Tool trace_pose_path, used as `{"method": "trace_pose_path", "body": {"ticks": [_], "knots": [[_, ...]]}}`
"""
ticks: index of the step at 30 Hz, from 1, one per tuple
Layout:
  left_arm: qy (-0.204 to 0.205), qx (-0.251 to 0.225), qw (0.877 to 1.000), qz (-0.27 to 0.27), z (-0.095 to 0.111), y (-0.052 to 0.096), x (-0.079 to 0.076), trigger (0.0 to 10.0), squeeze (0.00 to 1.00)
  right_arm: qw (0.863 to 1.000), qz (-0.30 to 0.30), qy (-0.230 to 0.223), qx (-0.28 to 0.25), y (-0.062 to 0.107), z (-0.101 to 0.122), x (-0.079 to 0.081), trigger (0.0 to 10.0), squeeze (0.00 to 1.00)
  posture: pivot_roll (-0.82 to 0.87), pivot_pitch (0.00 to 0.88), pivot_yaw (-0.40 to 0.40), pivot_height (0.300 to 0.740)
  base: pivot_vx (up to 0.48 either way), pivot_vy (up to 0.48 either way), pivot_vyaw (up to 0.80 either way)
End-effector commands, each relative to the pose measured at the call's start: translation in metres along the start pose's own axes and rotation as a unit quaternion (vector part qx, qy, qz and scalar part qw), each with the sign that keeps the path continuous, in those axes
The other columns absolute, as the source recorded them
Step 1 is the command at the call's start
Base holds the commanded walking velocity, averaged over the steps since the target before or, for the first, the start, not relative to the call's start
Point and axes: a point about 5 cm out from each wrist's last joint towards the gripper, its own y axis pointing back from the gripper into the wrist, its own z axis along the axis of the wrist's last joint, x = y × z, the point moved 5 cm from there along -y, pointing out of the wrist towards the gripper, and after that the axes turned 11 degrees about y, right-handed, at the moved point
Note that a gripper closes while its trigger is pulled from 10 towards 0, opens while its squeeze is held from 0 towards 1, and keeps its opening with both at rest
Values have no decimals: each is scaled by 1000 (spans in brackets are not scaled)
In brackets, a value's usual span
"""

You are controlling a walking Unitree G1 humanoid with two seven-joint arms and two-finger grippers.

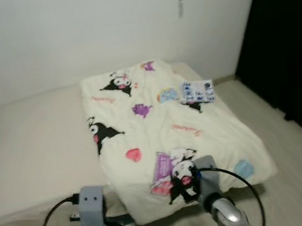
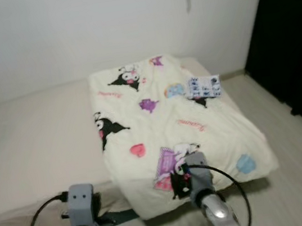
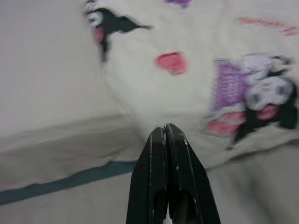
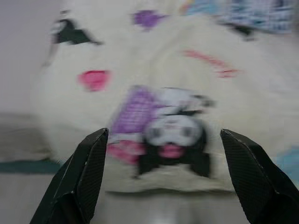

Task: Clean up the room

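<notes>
A cream blanket point(image 1: 164, 128) printed with black cartoon characters and hearts lies spread over the right half of a low mattress point(image 1: 31, 148). A small blue-and-white patterned packet point(image 1: 196, 91) rests on the blanket near its far right edge. Both arms reach out low toward the mattress's near edge. In the left wrist view my left gripper point(image 3: 164, 128) is shut, its tips close to the blanket's near left corner. In the right wrist view my right gripper point(image 4: 164, 135) is open, its fingers point(image 4: 86, 168) spread wide above the blanket's near edge with the cartoon print between them.
A white wall stands behind the mattress. A tall black cabinet point(image 1: 290, 52) stands at the right, with pale wooden floor point(image 1: 278, 128) between it and the bed. A dark teal stripe point(image 3: 60, 184) runs along the mattress's near side.
</notes>
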Motion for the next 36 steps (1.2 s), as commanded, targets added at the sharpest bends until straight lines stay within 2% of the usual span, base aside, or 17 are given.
{"method": "trace_pose_path", "body": {"ticks": [1, 36], "knots": [[-8, 9, 1000, 8, -3, 2, 7, 10000, 0, 1000, 11, -13, 8, 1, -5, 12, 10000, 0, 46, 146, 11, 740, 0, -420, 0], [-13, 11, 1000, 0, -4, 1, 6, 10000, 0, 1000, 12, -19, 10, 3, -7, 14, 10000, 0, 51, 136, 17, 740, 0, -420, 0]]}}
